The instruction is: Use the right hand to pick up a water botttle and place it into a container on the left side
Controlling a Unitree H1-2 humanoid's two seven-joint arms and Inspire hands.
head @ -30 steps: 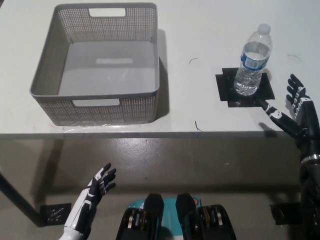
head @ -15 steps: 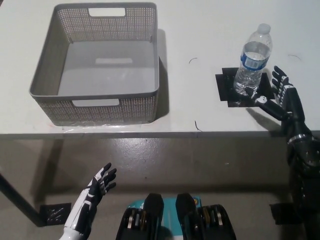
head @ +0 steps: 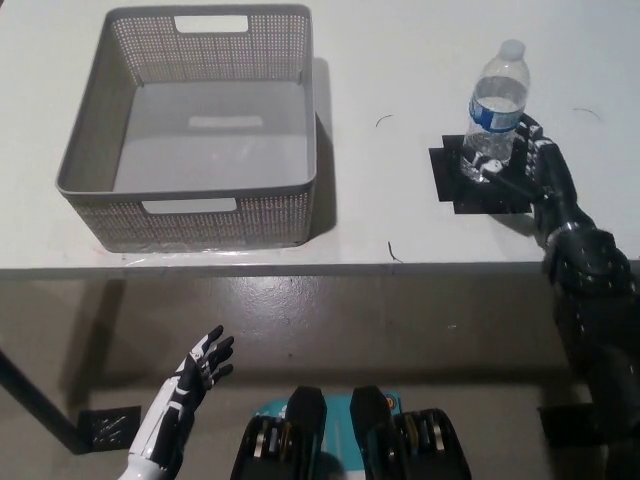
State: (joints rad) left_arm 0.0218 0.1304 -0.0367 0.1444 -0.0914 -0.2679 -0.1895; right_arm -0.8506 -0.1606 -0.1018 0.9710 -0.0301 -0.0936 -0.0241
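A clear water bottle [head: 497, 100] with a blue label and white cap stands on a black tape square [head: 462, 196] at the table's right side. My black right hand [head: 528, 163] reaches around the bottle's lower part from the right, fingers still open. The bottle's base is partly hidden behind the hand. A grey woven basket [head: 190, 187] with cut-out handles sits at the left of the table, nothing inside it. My white left hand [head: 197, 374] hangs open below the table's front edge at lower left.
The white table [head: 400, 60] has a few thin dark marks between basket and bottle. Its front edge runs across the picture's middle, with grey floor [head: 330, 320] below. A dark table leg [head: 35, 410] slants at lower left.
My right hand has moved left and forward from beside the tape square onto the bottle, still open. The bottle has shifted slightly left. The left hand has not moved.
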